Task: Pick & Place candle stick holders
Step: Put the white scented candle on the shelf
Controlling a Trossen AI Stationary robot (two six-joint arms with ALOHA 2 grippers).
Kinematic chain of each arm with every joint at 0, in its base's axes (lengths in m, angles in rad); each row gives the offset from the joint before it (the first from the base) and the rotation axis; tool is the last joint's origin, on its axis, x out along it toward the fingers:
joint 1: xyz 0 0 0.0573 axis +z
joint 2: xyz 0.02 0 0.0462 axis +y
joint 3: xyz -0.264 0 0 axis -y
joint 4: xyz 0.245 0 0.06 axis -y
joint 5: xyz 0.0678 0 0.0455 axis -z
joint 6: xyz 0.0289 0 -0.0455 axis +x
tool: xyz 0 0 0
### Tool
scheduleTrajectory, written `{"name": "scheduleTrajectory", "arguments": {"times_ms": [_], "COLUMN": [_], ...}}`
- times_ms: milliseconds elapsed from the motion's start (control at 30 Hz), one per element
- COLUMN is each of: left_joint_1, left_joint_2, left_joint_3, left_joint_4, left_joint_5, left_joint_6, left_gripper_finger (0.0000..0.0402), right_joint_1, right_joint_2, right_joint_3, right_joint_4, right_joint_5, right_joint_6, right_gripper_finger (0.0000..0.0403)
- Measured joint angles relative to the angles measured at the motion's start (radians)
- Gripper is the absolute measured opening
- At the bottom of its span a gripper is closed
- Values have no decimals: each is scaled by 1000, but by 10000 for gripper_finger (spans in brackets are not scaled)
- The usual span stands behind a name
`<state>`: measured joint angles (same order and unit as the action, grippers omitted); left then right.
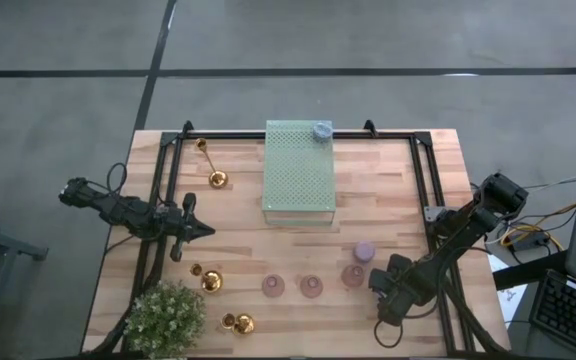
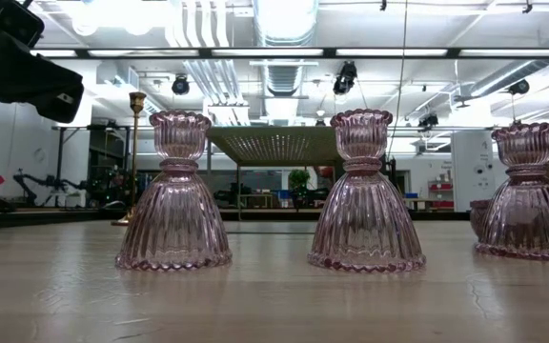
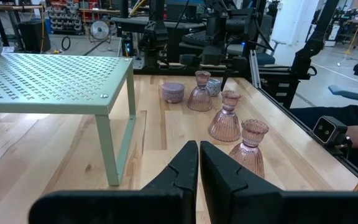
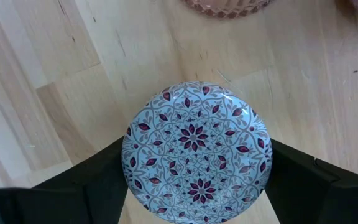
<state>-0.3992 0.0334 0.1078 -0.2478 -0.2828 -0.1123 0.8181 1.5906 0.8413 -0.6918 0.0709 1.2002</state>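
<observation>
Currently: right gripper clamped on patterned holder near table's right front corner; left gripper closed, empty.

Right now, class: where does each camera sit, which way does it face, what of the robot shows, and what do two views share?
High: overhead, facing straight down; both arms, left pincer, right pincer.
Low: tabletop height, facing level across pink glass holders; dark arm part above.
Left wrist: on left arm, facing across table past green stand; own shut fingers.
Right wrist: facing down at gripped patterned holder; own fingers.
Shared: pink glass holders, low and left wrist.
</observation>
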Motion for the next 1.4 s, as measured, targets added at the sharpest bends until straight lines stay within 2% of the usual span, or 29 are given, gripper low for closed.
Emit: {"name": "scheduleTrajectory", "arguments": {"times_ms": [400,700,900,1167,1400], "left_joint_1": [0,0,0,0,0], "left_joint_2": [0,0,0,0,0], "left_joint_3": [0,0,0,0,0], "left_joint_4": [0,0,0,0,0], "left_joint_5": [0,0,0,0,0], "left_joint_6": [0,0,0,0,0], "left_gripper_finger": [21,21,21,21,21], "right_joint_1": [-3,-45,-96,-240,-440], "right_joint_2": [-65,-219,-348,-469,-482], "right_joint_3": [0,0,0,0,8], "right_joint_4": [-14,-65,-54,-57,-69], "right_joint_5": [-23,-21,-11,-1,-35], "right_joint_6": [-16,-30,-101,-244,-406], "right_gripper_finger": [296,298,298,298,298]}}
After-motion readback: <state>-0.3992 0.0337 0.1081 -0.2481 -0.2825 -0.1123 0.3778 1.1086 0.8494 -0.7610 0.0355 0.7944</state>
